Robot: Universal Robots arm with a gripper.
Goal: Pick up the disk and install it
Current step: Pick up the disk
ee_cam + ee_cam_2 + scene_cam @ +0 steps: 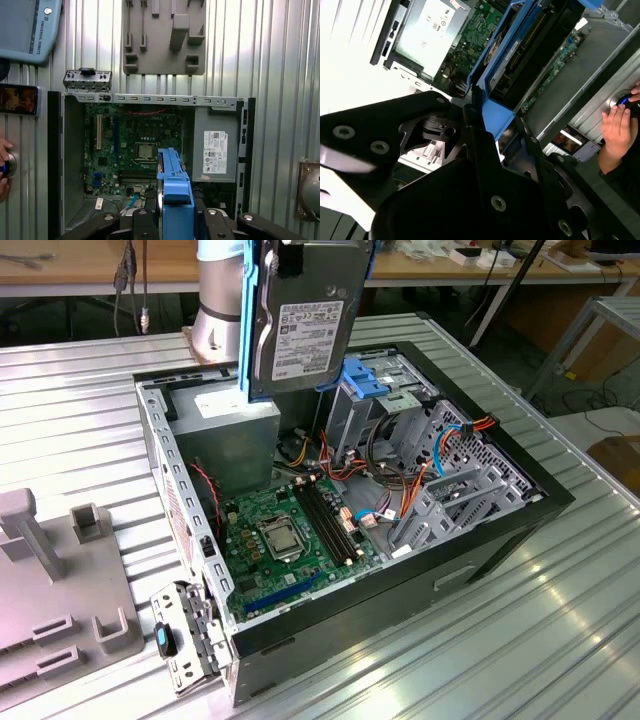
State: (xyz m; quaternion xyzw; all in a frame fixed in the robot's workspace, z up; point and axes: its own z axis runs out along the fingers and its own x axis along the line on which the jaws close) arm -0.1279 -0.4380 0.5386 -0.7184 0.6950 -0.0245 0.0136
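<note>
The disk, a dark hard drive with a white label and bright blue rails, hangs upright above the back of the open computer case. My gripper is shut on it, its black fingers clamping the blue rail end. The first wrist view looks down past the disk and the gripper into the case. Below lie the green motherboard and the grey power supply. The metal drive cage with its pale blue bracket stands just to the exterior view's right of the disk.
A grey fixture block lies at the exterior view's left. A loose metal panel leans at the case's front corner. A person's hand rests on a knob beside the case, near a phone and a pendant.
</note>
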